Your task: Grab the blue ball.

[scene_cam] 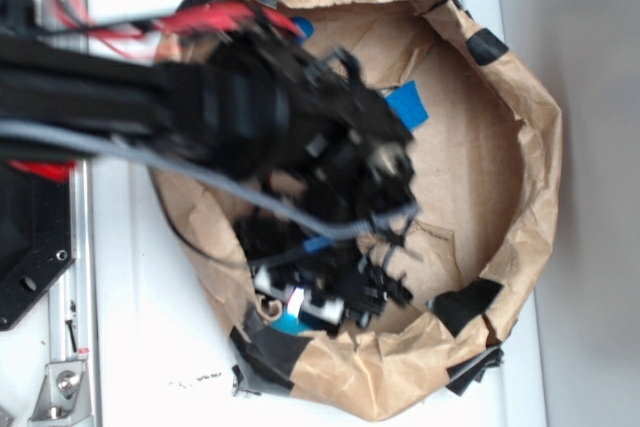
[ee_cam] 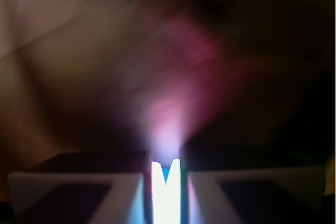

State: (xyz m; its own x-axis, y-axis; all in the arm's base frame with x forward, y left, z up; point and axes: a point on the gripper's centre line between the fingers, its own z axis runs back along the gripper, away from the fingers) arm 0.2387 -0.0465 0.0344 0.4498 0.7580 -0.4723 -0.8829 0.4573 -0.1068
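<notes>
My gripper [scene_cam: 298, 305] reaches down into the near-left part of a brown paper-lined bowl [scene_cam: 535, 147]. A small patch of the teal blue ball [scene_cam: 288, 324] shows at the fingertips; the rest is hidden by the black gripper. In the wrist view the picture is dark and blurred. There the gripper [ee_cam: 165, 162] has its jaws drawn close together, with only a narrow bright gap between them. A sliver of the blue ball [ee_cam: 166, 171] shows in that gap. The gripper looks shut on the ball.
A flat blue piece [scene_cam: 408, 105] lies on the bowl floor right of the arm. Black tape patches [scene_cam: 465, 304] hold the paper rim. The bowl stands on a white table [scene_cam: 130, 347], with a metal rail [scene_cam: 70, 297] and black base at the left.
</notes>
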